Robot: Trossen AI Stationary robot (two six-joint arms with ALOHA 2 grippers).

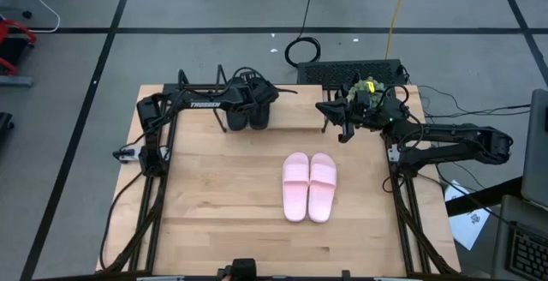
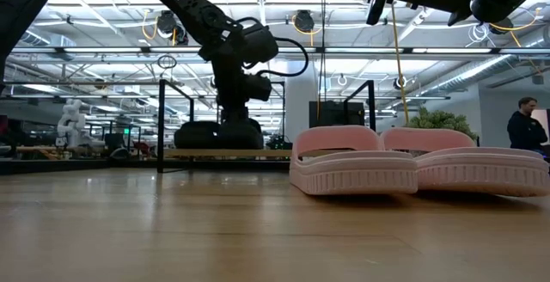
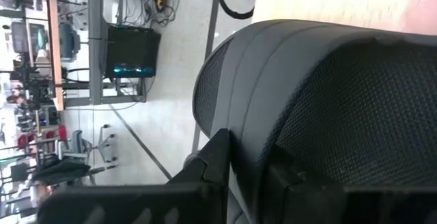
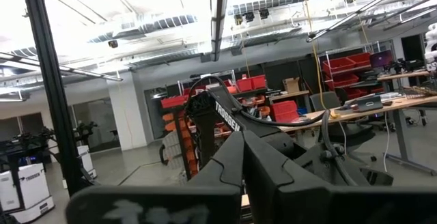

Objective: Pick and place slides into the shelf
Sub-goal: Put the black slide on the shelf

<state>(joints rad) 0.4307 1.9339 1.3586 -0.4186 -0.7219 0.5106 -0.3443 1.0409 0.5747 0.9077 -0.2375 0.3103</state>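
The two black slides (image 1: 248, 115) stand side by side on the shelf's wooden board (image 2: 206, 154), at the table's far edge; in the low view the black slides (image 2: 218, 134) sit low and dark on it. My left gripper (image 1: 248, 99) comes down on them from above and is shut on one. The pink pair (image 1: 308, 187) lies soles down on the table's middle, and the pink pair (image 2: 412, 166) is close to the low camera. My right gripper (image 1: 336, 120) hovers shut in the air near the shelf's right end, holding nothing. My left gripper (image 3: 249, 159) holds a black slide by its wide strap (image 3: 273, 94), with one finger (image 3: 215, 159) on the strap's outer side and the other against its mesh-lined side. It comes from above, pointing down. The slide's sole rests on the shelf board.
The shelf's thin black wire frame (image 2: 160, 123) rises at the far edge. A dark box and cables (image 1: 351, 71) lie just beyond the table. A person (image 2: 524, 127) stands far off in the room. Bare tabletop (image 1: 214, 195) spreads left of the pink pair.
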